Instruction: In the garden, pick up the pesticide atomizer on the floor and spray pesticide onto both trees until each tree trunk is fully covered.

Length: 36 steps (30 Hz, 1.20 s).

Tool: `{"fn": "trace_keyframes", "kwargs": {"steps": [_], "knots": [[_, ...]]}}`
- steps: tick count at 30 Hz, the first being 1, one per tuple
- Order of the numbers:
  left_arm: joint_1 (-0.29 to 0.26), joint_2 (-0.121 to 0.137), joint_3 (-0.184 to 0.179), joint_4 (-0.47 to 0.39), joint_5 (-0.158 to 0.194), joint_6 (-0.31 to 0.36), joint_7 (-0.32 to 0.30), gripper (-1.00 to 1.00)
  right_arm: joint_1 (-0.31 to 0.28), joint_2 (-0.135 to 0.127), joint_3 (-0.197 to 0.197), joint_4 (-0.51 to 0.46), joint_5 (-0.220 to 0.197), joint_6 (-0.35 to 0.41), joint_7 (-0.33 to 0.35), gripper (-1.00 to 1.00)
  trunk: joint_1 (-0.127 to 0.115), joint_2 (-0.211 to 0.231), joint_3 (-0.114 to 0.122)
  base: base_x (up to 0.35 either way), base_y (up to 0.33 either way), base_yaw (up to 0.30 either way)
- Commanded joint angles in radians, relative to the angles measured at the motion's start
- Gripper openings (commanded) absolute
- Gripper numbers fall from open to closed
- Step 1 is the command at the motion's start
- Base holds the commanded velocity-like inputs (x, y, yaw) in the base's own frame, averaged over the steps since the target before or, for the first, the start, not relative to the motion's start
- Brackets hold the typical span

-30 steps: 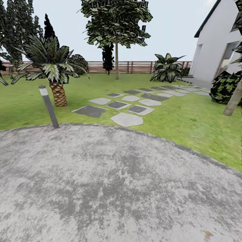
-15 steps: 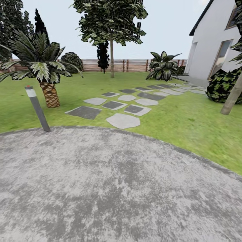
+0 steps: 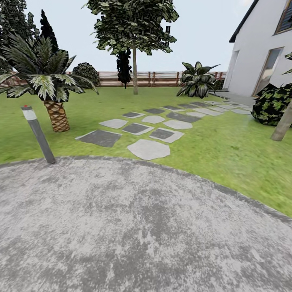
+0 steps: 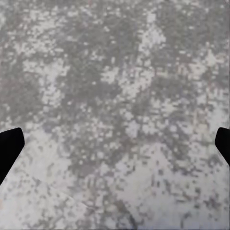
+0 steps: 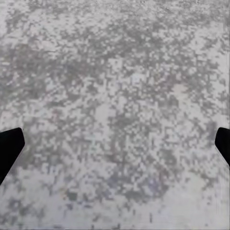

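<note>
I am parked on a round pad of mottled grey paving [image 3: 134, 227], looking out over the garden lawn [image 3: 227, 150]. A thick, bare, grey-brown tree trunk [image 3: 282, 123] leans at the far right edge of the lawn, just beside a dark bush [image 3: 271, 103] and near the white house [image 3: 259, 52]. The head view also gives me a path of stepping stones [image 3: 148, 148] crossing the grass, a short palm [image 3: 50, 87], a tilted bollard light [image 3: 38, 134] at the paving's rim, a thin-trunked tree [image 3: 134, 69] and the slatted brown fence [image 3: 162, 79] behind.

Both wrist views look straight down on the speckled paving. The left jaws [image 4: 115, 143] stand wide apart, dark fingertips [image 4: 9, 146] at opposite edges, nothing between them. The right jaws [image 5: 115, 143] stand equally apart, empty, fingertips [image 5: 9, 146] over bare paving.
</note>
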Motion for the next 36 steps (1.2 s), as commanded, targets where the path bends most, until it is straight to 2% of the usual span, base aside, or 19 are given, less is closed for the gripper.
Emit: {"fn": "trace_keyframes", "kwargs": {"steps": [1,36], "knots": [[0.000,0.000,0.001,0.001,0.000,-0.003,0.001,1.00,0.000,0.000,0.000,0.001,0.001,-0.003,0.000,1.00,0.000,0.000,-0.001,0.339,0.000,0.000],[0.000,-0.001,0.000,0.001,0.001,-0.003,0.001,1.00,-0.001,0.000,0.000,0.000,0.001,-0.005,0.000,1.00,0.000,0.000,-0.001,0.339,0.000,0.000]]}}
